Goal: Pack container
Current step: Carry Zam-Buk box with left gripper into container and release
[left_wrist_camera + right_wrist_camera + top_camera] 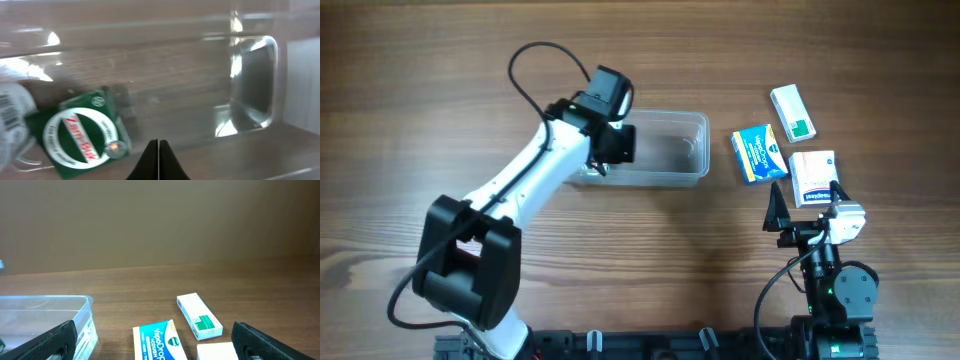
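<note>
The table [650, 260] is brown wood with the grain running left to right, and it shows dull glare patches. A black rail [650, 345] lines its near edge. Behind it, in the right wrist view, stands a plain brown wall [160, 220].

The container [665, 150] sits on the table near the middle, a little toward the far side, with its long sides along the grain. The wood shows through its clear floor, and light glints on its walls and rounded corners.

The left tool [158, 150] hangs over the container's left end with its tips pressed together on nothing. Below it, inside the container, lies a green pack [82, 135] with a round label. Just beside it is a white bottle [10, 117], cut off by the frame edge.

The right tool [154, 339] is low at the near right with its jaws spread wide and empty.

Three boxes lie on the bare wood to the right of the container:
- a blue box [757, 153], nearest the container
- a white-green box [793, 112], farther back
- a white-orange box [812, 176], just ahead of the right tool
</note>
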Robot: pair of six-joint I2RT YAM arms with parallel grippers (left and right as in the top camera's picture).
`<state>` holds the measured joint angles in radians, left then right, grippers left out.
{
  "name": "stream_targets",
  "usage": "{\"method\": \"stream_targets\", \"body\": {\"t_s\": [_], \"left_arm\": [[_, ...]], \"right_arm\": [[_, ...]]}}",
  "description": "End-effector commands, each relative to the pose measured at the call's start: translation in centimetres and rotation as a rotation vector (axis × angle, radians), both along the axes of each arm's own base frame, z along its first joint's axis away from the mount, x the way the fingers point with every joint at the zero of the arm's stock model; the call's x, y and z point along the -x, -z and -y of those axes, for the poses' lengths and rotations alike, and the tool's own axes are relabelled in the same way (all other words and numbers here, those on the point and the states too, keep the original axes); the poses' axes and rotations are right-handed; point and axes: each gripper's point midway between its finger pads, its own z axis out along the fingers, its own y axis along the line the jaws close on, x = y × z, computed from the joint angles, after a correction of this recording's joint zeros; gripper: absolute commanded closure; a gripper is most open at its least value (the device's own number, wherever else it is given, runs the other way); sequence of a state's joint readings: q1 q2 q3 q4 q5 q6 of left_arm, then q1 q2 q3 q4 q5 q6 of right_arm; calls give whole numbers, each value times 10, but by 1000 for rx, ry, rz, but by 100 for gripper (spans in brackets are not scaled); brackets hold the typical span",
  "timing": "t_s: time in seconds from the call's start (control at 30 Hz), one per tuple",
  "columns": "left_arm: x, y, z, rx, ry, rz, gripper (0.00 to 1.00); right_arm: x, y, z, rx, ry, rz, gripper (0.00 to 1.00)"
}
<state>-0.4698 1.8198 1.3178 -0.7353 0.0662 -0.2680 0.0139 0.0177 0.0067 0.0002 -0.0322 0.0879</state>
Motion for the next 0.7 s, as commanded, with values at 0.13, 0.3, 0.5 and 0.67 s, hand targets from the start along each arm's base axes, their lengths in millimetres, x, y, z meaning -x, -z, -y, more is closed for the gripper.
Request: {"method": "stream_targets", "body": {"t_s": [0.13,0.3,0.5,0.67], "left_arm": [[2,5,8,-97,29,42,96],[2,16,9,-120,72,30,96],[2,44,3,-191,180,-4,96],[-9,44,-3,-196,204,25,96]], "right_arm": [[0,-1,3,8,13,5,0],[0,-1,3,7,13,4,0],[0,-1,3,7,13,4,0],[0,-1,3,7,13,4,0]]}}
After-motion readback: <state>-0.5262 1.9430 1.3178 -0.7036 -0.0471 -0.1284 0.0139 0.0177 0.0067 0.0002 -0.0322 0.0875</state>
